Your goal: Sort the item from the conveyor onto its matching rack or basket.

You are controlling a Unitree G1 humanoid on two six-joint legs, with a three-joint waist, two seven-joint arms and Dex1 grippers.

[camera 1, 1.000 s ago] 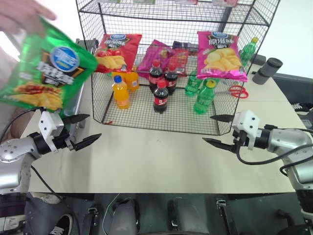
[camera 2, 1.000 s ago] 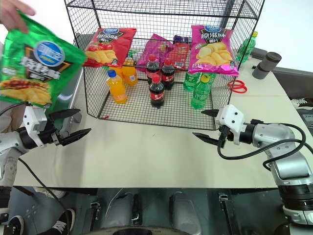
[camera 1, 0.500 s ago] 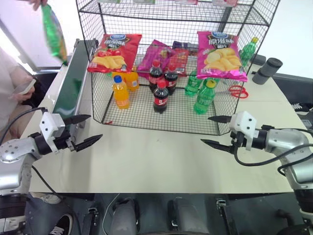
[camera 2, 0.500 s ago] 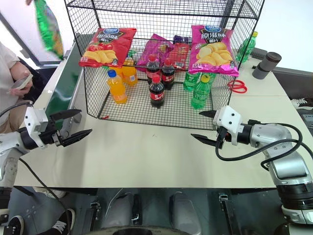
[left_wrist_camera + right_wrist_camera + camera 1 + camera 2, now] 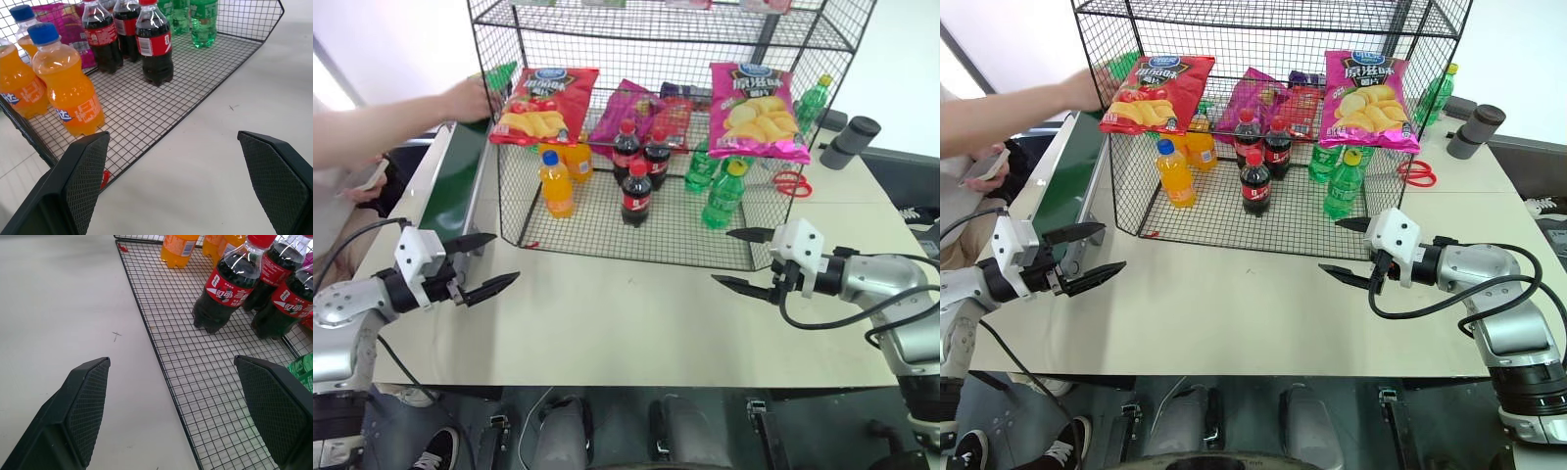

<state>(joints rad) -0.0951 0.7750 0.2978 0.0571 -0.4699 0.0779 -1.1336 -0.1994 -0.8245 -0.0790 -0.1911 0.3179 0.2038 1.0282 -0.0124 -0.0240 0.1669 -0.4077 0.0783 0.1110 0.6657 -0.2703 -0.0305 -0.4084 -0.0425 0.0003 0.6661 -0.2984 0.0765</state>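
Meanwhile, both arms reach forward low over the desk (image 5: 636,323), one on each side in front of the rack (image 5: 666,127), wrists turned inward so the two end effectors point toward each other. Left end effector (image 5: 481,264) hovers just off the rack's front left corner, beside the conveyor (image 5: 450,186), its two black fingers spread wide with nothing between them. Right end effector (image 5: 744,260) hovers just off the rack's front right corner, its fingers likewise spread and empty. A person's hand (image 5: 470,98) stretches across the conveyor to the rack's left side, holding the green crisp bag (image 5: 499,76) against the wire there; only a corner of the bag shows past the hand. Inside the rack, a red crisp bag (image 5: 543,103) and a pink crisp bag (image 5: 754,110) each carry a blue round logo above a picture of yellow chips; their lettering is too small to read. Cola bottles (image 5: 636,191) wear red labels with white script, unreadable, beside orange soda bottles (image 5: 555,181) and green bottles (image 5: 722,194).
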